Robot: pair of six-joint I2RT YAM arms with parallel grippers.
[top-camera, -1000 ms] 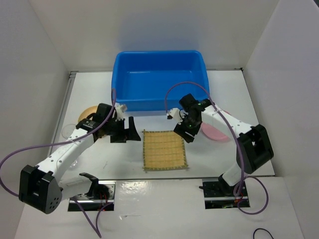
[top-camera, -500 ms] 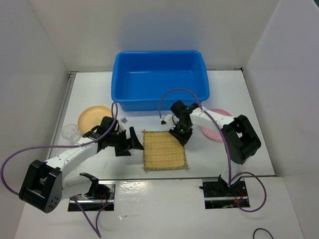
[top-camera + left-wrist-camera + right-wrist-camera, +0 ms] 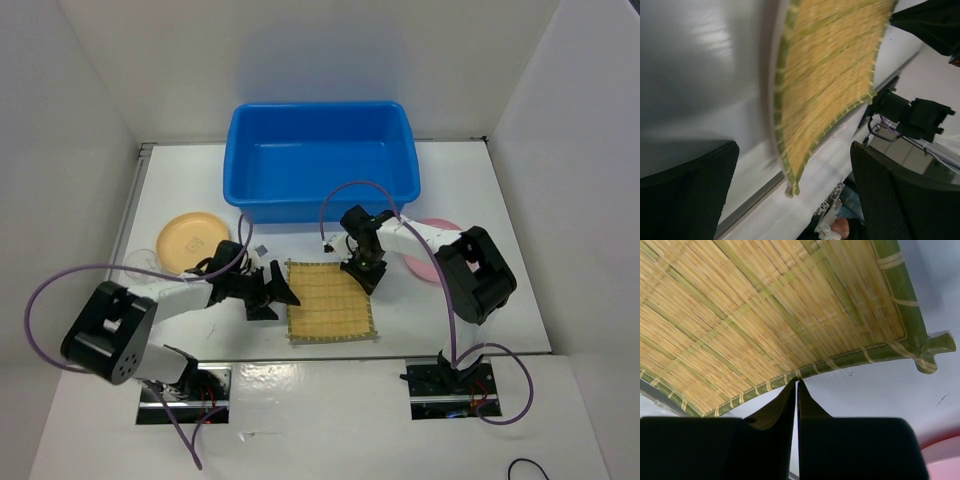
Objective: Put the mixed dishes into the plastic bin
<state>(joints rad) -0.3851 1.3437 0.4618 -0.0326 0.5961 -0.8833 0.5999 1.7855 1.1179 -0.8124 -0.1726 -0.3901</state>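
**Bamboo mat (image 3: 330,300) flat on the bench (image 3: 180,170), an arm at each side**

Left arm (image 3: 170,292) lies stretched low across the bench, its wrist turned toward the mat's left edge. The left jaws stand wide, with that edge just in front of them. Right arm (image 3: 420,237) folds back and points steeply down at the mat's far right edge. The right jaws are closed to a slit, tips touching the green border; whether they pinch it cannot be told. Counted: one mat, one pink plate (image 3: 422,268) partly behind the right arm, one tan-orange plate (image 3: 190,238), one clear cup (image 3: 137,262) showing, and one blue bin (image 3: 300,210) behind.
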